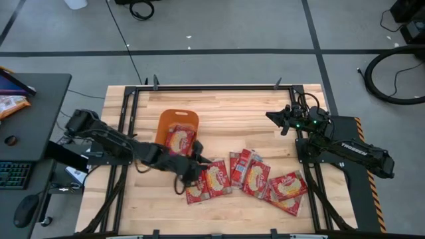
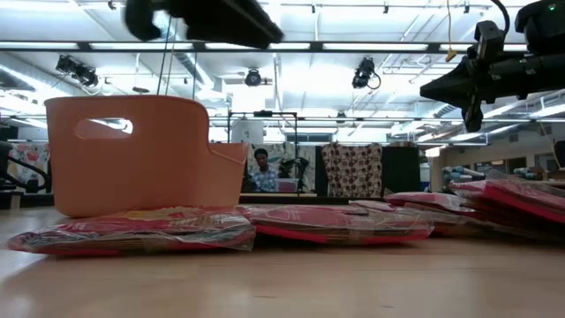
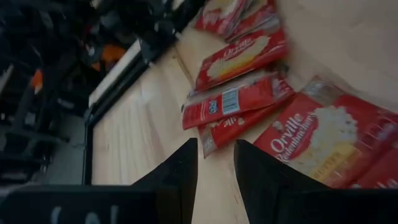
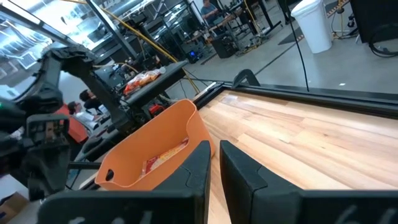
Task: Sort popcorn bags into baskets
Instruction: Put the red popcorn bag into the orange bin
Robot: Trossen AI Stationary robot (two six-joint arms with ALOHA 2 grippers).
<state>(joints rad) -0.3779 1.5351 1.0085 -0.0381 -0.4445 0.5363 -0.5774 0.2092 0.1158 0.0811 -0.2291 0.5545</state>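
Note:
The orange basket (image 1: 161,126) stands on the table's left-centre with one red popcorn bag (image 1: 179,139) lying inside it. It also shows in the right wrist view, basket (image 4: 155,140) with that bag (image 4: 165,155). Several more red bags (image 1: 251,174) lie overlapping on the wood toward the near edge, right of the basket, and the left wrist view looks over those bags (image 3: 239,56). My left gripper (image 1: 202,161) hovers open above the leftmost bags (image 3: 216,155), touching nothing. My right gripper (image 1: 271,117) hangs shut in the air at the table's far right (image 4: 215,155).
Black frame rails (image 1: 199,87) run along the table's edges. A dark side desk (image 1: 33,133) with a keyboard and a paler packet (image 1: 10,103) stands to the left. Bare wood (image 1: 246,119) lies between the basket and the right arm. A person (image 2: 260,168) sits far behind.

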